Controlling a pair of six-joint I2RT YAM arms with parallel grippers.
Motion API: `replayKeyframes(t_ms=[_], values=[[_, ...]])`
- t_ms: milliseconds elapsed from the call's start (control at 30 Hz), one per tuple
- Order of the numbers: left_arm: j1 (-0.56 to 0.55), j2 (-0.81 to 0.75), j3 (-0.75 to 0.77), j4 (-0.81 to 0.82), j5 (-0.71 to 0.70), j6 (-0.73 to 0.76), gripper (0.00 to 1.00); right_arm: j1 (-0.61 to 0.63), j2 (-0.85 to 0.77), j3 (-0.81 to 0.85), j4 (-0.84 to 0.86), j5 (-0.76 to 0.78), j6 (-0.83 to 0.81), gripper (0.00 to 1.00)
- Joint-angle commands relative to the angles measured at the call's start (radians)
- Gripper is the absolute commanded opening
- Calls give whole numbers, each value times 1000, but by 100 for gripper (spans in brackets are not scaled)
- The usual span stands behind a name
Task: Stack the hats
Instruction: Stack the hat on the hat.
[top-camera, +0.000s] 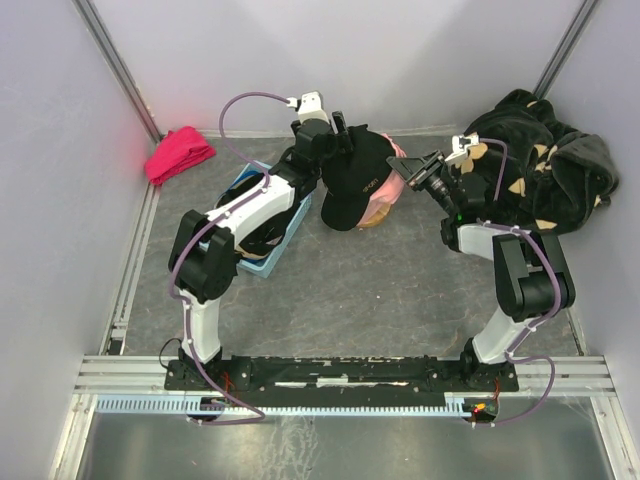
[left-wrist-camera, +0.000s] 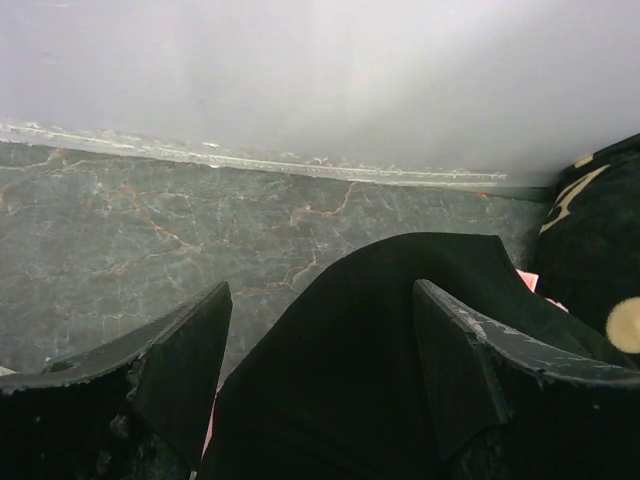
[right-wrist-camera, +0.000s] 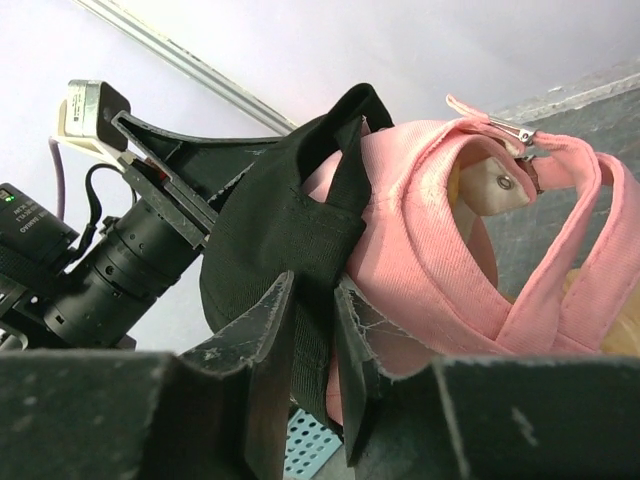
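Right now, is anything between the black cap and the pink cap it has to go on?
Nothing visible. The black cap already drapes over the pink cap, fabric touching. The left gripper straddles its crown; the right gripper flanks its side rim.

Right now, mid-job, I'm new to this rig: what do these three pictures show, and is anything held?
A left arm and a right arm, each ending in a two-finger pincer. One picture looks down from above; two come from wrist cameras. On the table a black cap sits over a pink cap. The left pincer stands open astride the black cap. The right pincer has that cap's rim between its fingers; grip uncertain. A basket, red cloth and flowered fabric lie aside.
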Motion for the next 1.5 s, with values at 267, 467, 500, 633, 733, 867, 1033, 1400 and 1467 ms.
replayKeyframes(t_ms=[267,467,500,633,733,867,1033,1400,1467], values=[[-15,17,44,19,61,26,79,18,-63,-6,-398,51,-191,43],[-18,22,52,19,64,29,80,19,-134,-10,-489,112,-240,47],[-18,24,53,19,65,29,79,19,-145,-7,-505,121,-248,47],[-19,31,58,17,69,29,79,19,-192,12,-569,150,-284,48],[-21,37,66,15,74,27,79,18,-223,30,-605,168,-307,48],[-23,44,75,10,77,29,79,18,-276,70,-669,211,-348,49],[-26,55,90,8,83,29,79,18,-325,153,-740,241,-394,50],[-29,74,120,-2,88,37,79,20,-155,544,-998,153,-532,53],[-30,75,124,-2,91,37,79,24,-109,607,-1041,126,-556,54]])
